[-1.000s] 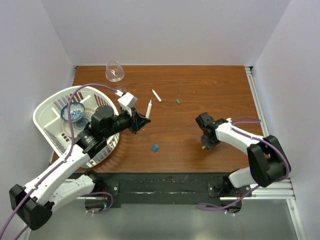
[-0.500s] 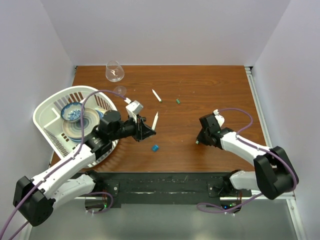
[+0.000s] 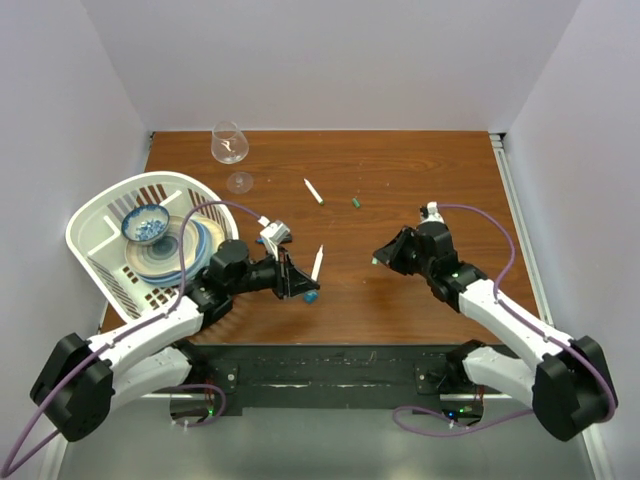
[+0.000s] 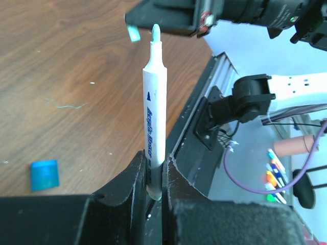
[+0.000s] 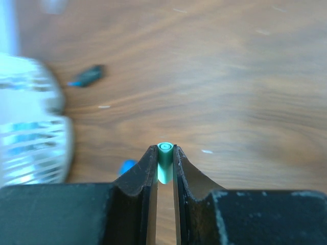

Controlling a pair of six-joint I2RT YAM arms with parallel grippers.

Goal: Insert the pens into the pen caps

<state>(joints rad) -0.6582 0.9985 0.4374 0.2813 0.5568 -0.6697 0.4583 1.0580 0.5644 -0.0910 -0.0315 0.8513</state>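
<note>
The left pincer [image 4: 154,171] clamps a white pen [image 4: 155,102] upright; its blue lettering seems to begin "Acrylic". The right pincer [image 5: 164,161] clamps a green cap [image 5: 164,152] above the surface [image 5: 230,76].

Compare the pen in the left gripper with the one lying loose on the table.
The held pen is clamped in the left gripper, lifted off the table; the loose pen lies flat on it, untouched. The held pen's green tip shows bare; the loose pen's tip is too small to read. Both are slim and white.
</note>
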